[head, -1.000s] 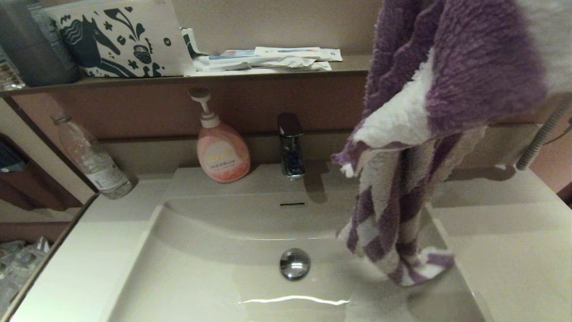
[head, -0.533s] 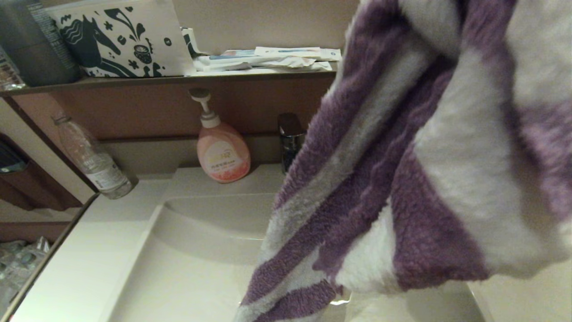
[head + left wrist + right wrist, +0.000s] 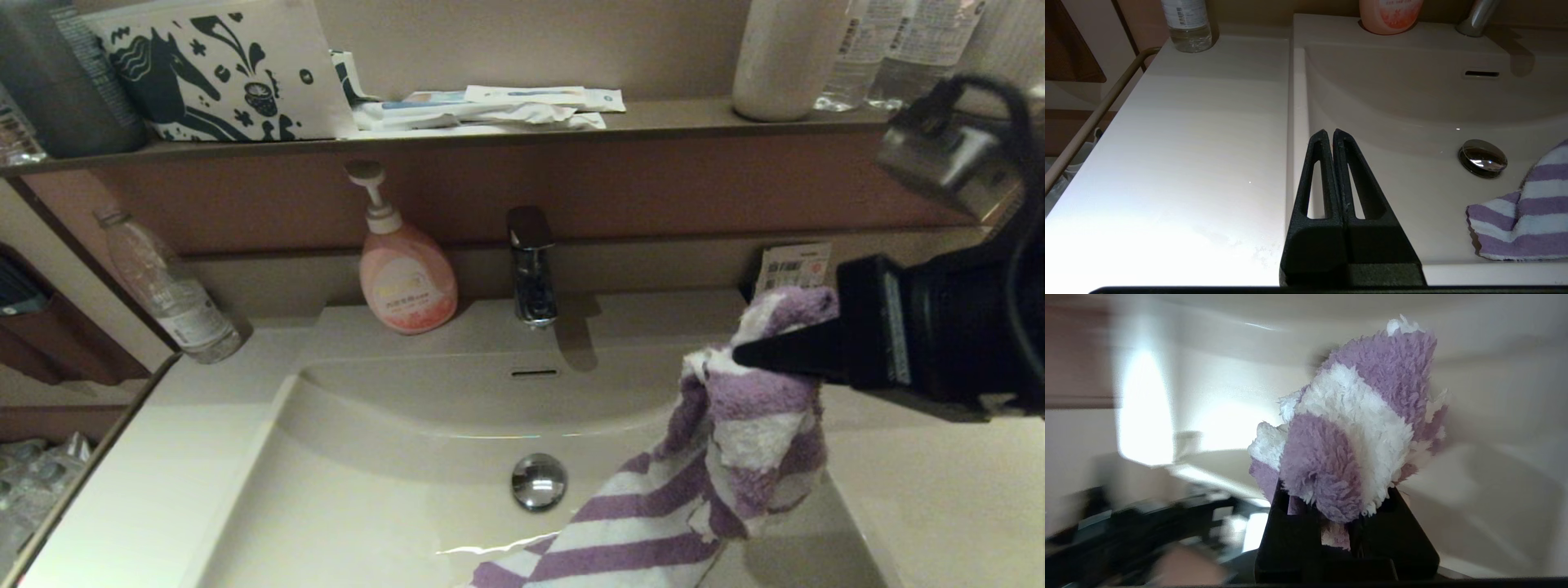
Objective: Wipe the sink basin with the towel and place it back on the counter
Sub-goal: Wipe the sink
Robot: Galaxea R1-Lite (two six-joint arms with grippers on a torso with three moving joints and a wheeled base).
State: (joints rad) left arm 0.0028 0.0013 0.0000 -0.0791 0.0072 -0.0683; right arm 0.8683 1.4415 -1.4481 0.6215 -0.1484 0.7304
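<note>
The purple and white striped towel (image 3: 735, 441) hangs from my right gripper (image 3: 747, 353), which is shut on its bunched top above the right rim of the sink basin (image 3: 392, 482). The towel's lower end trails onto the basin floor, right of the chrome drain plug (image 3: 539, 481), and shows in the left wrist view as a towel corner (image 3: 1523, 220). In the right wrist view the towel (image 3: 1351, 428) bulges out between the fingers. My left gripper (image 3: 1329, 132) is shut and empty, hovering over the basin's left rim beside the counter (image 3: 1188, 155).
A pink soap pump bottle (image 3: 406, 273) and a chrome faucet (image 3: 531, 265) stand behind the basin. A clear water bottle (image 3: 167, 290) stands at the back left of the counter. The dark shelf (image 3: 490, 135) above holds a patterned bag, packets and bottles. A tagged item (image 3: 792, 265) sits at the back right.
My right arm has swung down and to the right; the towel, which filled the head view close to the camera, now hangs low with its end on the basin floor.
</note>
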